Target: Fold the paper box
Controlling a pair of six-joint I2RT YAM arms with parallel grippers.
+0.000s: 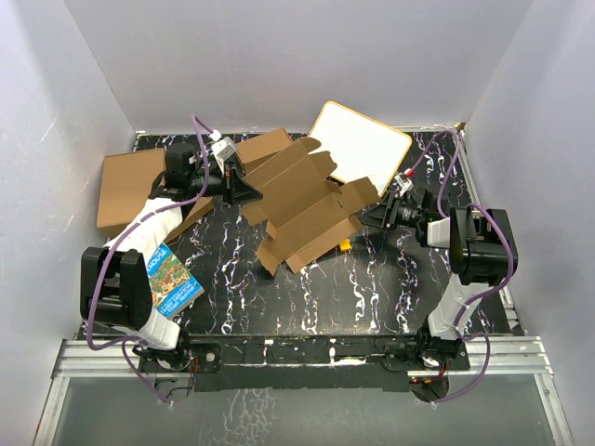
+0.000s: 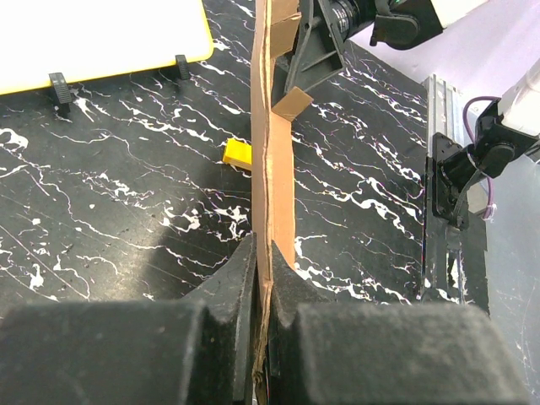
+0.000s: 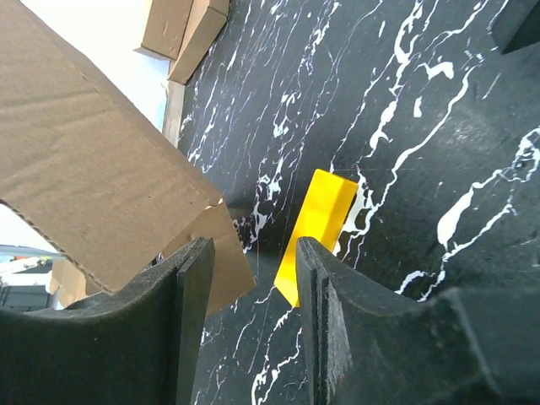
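Only the colourful booklet (image 1: pixel 172 277) carries lettering, and its title is too small to read.

Just beyond the aluminium rail (image 1: pixel 84 358) sit two black bases. From there the left arm (image 1: pixel 153 228) and the right arm (image 1: pixel 453 302) are built alike, with white shells on the long links and blocky black housings at the joints. A purple cable (image 1: pixel 90 307) loops loosely beside each arm. Farthest from the rail, the fingers (image 2: pixel 110 354) are matte black and grainy.
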